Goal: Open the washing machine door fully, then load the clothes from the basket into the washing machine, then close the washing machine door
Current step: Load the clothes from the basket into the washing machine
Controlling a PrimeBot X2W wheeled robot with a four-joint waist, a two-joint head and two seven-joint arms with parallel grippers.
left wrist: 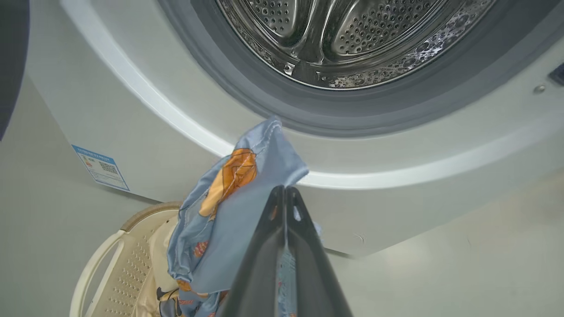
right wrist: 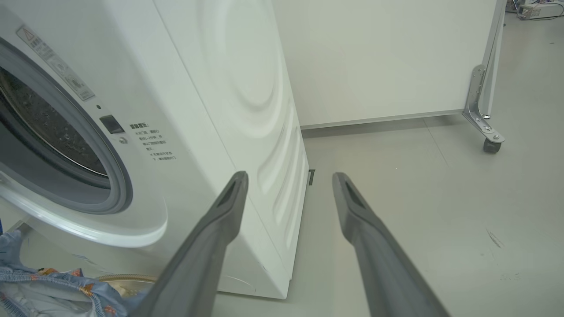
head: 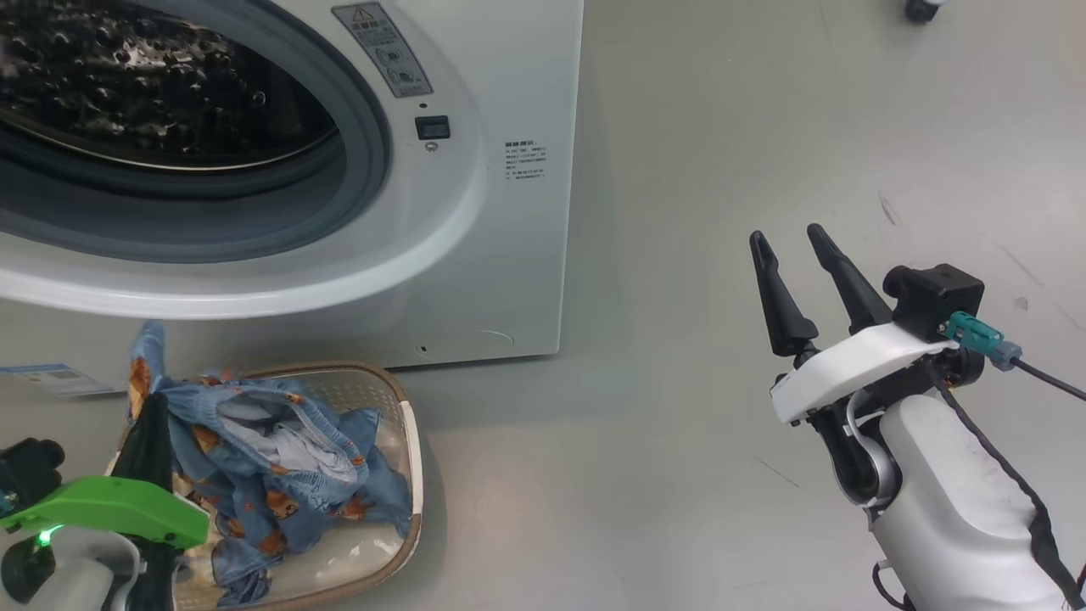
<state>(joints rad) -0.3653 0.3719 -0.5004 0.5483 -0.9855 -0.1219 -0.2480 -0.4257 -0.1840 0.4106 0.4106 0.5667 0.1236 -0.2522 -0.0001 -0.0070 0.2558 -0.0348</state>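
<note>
On washing machine (head: 509, 255) front: warning sticker (head: 382, 47), unreadable black print (head: 525, 161), blue QR label (left wrist: 101, 167).

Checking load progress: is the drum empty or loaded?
Empty where visible: the drum shows bare steel; the left claw holds up one garment; the other clothes lie in the basket.

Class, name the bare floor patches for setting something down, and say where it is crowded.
Bare floor lies between the basket and the open right claw, and right of the washing machine. Crowded: the basket, with clothes and left claw.
</note>
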